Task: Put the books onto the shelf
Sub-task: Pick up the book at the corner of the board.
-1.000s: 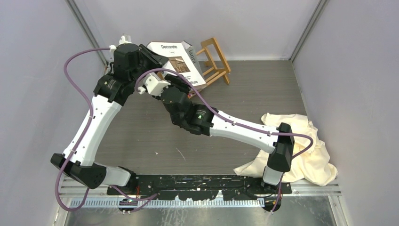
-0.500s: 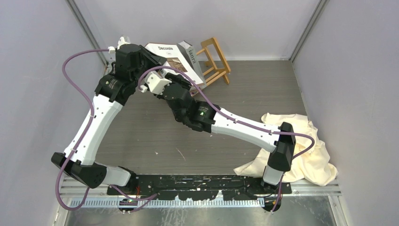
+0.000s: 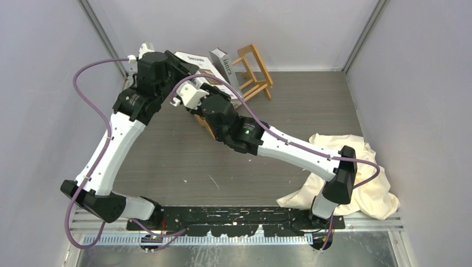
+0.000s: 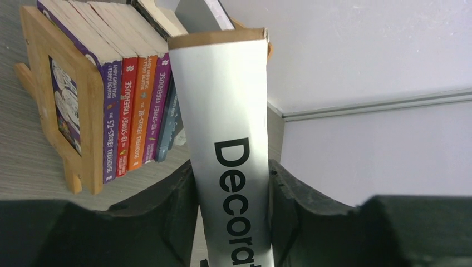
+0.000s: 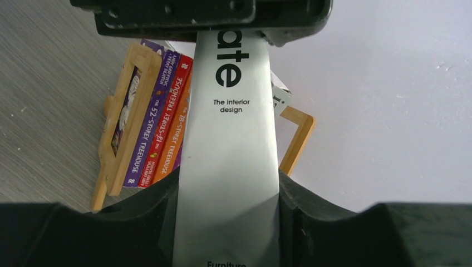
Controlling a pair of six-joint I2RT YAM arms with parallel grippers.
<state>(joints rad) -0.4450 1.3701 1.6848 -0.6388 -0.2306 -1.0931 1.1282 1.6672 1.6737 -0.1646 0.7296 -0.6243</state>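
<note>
A large white book (image 4: 222, 100) with "Decorate" on its spine stands edge-up between both arms at the far left of the table. My left gripper (image 4: 231, 167) is shut on one end of its spine. My right gripper (image 5: 228, 183) is shut on the other end. Just below it stands the light-wood shelf (image 4: 36, 67), holding a row of purple, red and orange paperbacks (image 4: 139, 100) with spines up. A grey book (image 3: 222, 61) leans in the shelf beyond the white one. In the top view the shelf's far end frame (image 3: 256, 69) sticks out to the right of the arms.
A crumpled cream cloth (image 3: 362, 178) lies at the near right, beside the right arm's base. Grey walls close in the table at the back and at both sides. The shelf sits close to the back wall.
The white book has tilted a little further onto its edge. The right arm has shifted slightly right with it.
</note>
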